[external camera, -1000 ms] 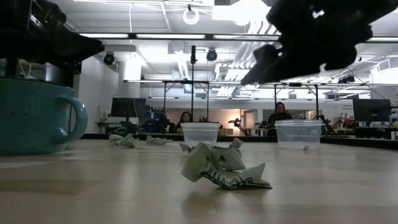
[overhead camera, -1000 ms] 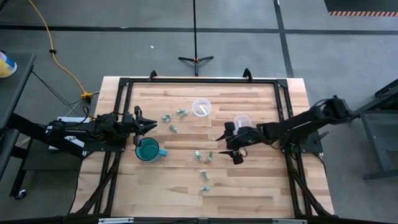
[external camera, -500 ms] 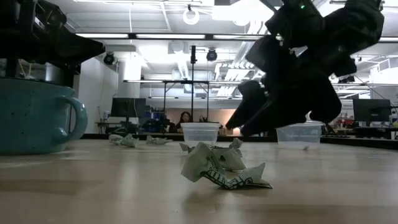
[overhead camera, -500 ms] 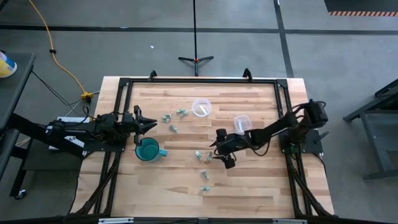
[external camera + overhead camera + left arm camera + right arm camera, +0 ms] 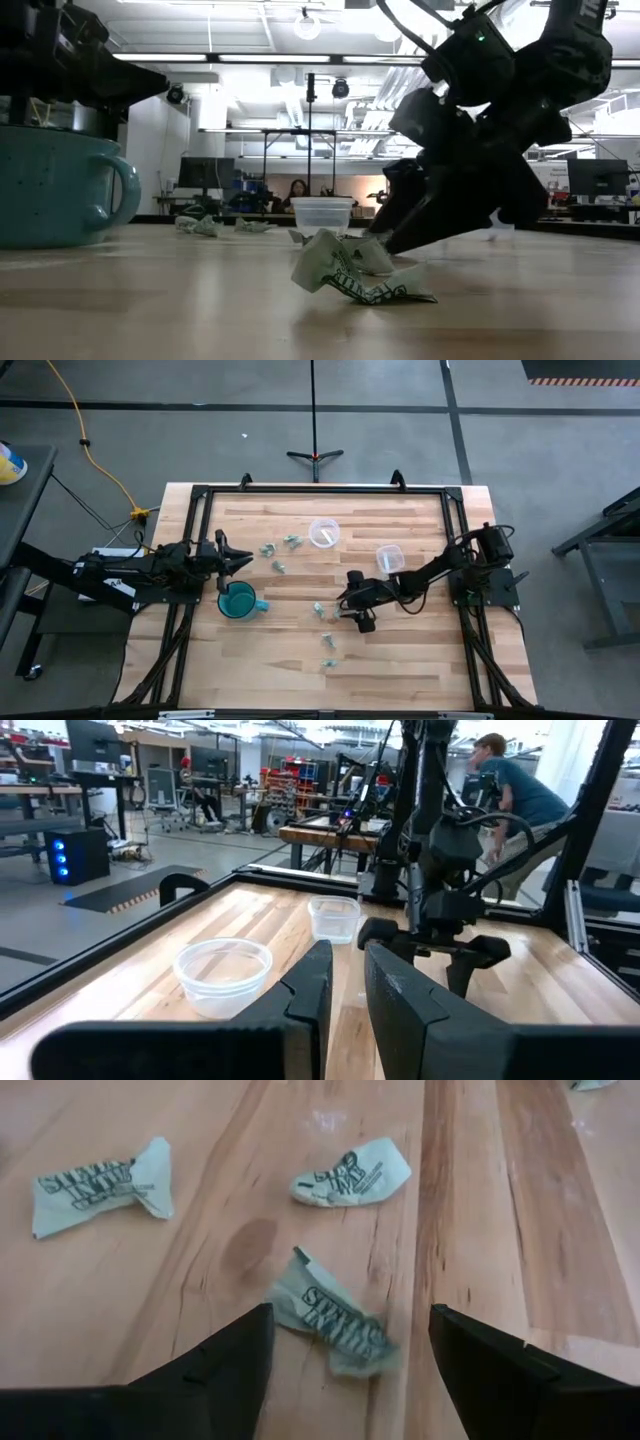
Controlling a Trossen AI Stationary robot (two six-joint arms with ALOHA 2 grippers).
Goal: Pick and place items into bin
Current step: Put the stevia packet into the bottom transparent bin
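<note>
Several tiny crumpled pale green-grey pieces lie on the wooden table (image 5: 400, 650), some at the far left (image 5: 267, 548) and some in the middle (image 5: 320, 608). My right gripper (image 5: 348, 606) is open and low over the table's middle. One piece (image 5: 330, 1320) lies flat between its fingers, which stand on either side of it without touching. Two more pieces (image 5: 100, 1185) (image 5: 350, 1175) lie just beyond. My left gripper (image 5: 235, 563) waits at the left, partly open and empty, just beyond the teal mug (image 5: 238, 601).
Two clear cups stand toward the far middle (image 5: 323, 532) and far right (image 5: 389, 557). Two more pieces lie nearer the front (image 5: 328, 643) (image 5: 328, 662); one shows large in the low view (image 5: 350, 272). A black frame (image 5: 320, 489) rims the table. People sit in the room behind.
My right gripper has gone toward the table's left edge and down, from well above the table to just over the pieces in the middle, and stays open. The pieces have not moved.
</note>
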